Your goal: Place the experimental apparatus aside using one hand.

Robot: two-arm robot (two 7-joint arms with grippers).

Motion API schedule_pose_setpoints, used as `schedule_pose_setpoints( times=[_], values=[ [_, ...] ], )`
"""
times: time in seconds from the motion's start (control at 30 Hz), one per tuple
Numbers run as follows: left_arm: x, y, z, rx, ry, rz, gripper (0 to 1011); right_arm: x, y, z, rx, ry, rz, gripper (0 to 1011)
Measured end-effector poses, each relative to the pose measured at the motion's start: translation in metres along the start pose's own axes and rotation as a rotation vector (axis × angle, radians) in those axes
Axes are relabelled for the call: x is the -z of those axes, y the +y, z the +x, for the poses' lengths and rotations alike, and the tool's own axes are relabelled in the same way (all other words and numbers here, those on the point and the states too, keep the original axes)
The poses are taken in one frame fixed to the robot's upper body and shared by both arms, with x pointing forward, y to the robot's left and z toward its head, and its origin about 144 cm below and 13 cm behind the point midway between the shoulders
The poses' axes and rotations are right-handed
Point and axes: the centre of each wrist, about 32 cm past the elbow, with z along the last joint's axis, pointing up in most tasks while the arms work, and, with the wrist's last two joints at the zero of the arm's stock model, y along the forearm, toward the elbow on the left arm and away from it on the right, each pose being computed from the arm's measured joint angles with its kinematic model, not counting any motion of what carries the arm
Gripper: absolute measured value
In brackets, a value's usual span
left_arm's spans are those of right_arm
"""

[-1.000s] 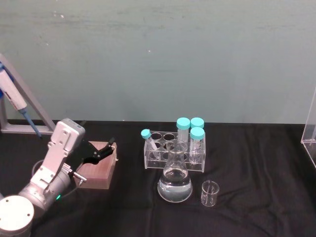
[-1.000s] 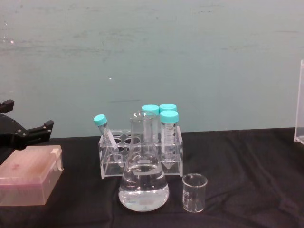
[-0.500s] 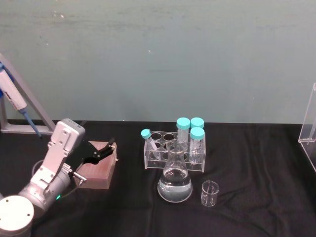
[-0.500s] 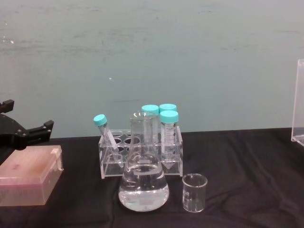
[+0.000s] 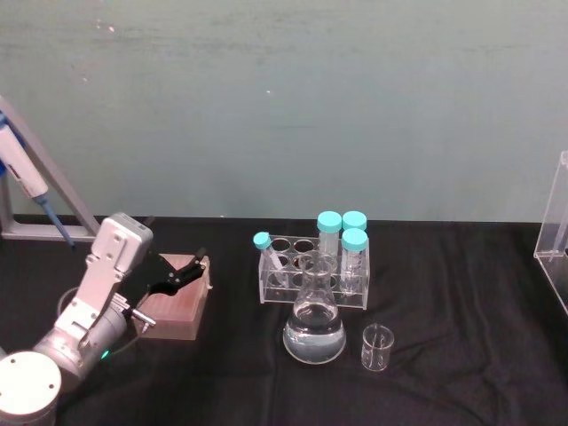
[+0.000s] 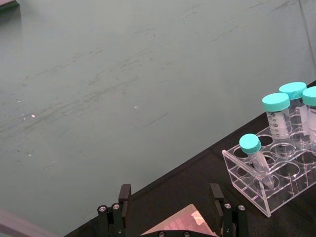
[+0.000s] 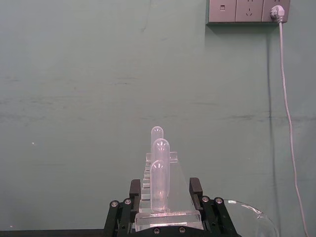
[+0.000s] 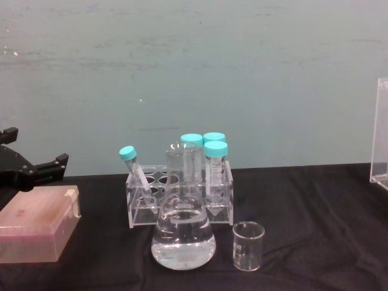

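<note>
Our right black two-fingered gripper [image 7: 165, 190] pinching the tall clear acrylic pipette stand [image 8: 381, 127], at our far right, well apart from the conical glass flask [image 5: 314, 327] and small beaker [image 5: 377, 348], our left gripper [image 5: 188, 268] spread above a pink box [image 8: 36, 227].

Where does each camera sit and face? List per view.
Head: high, looking down at the clear conical glass flask; left gripper lower left.
Chest: low, looking across the black table; left gripper at left edge.
Left wrist: behind open left gripper, facing the clear acrylic tube rack.
Right wrist: behind right gripper, shut on the clear pipette stand, facing the green wall.
Head and chest share the flask.
</note>
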Motion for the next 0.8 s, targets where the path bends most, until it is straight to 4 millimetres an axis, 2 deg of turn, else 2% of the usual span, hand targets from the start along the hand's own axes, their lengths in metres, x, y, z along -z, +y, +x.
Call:
schedule_pose_setpoints(
  times=[0.8],
  values=[
    [0.0000, 0.0000, 0.0000, 0.000, 0.000, 0.000, 1000, 0.0026, -0.0010, 0.0046, 0.006, -0.006, -0.017, 613]
  ],
)
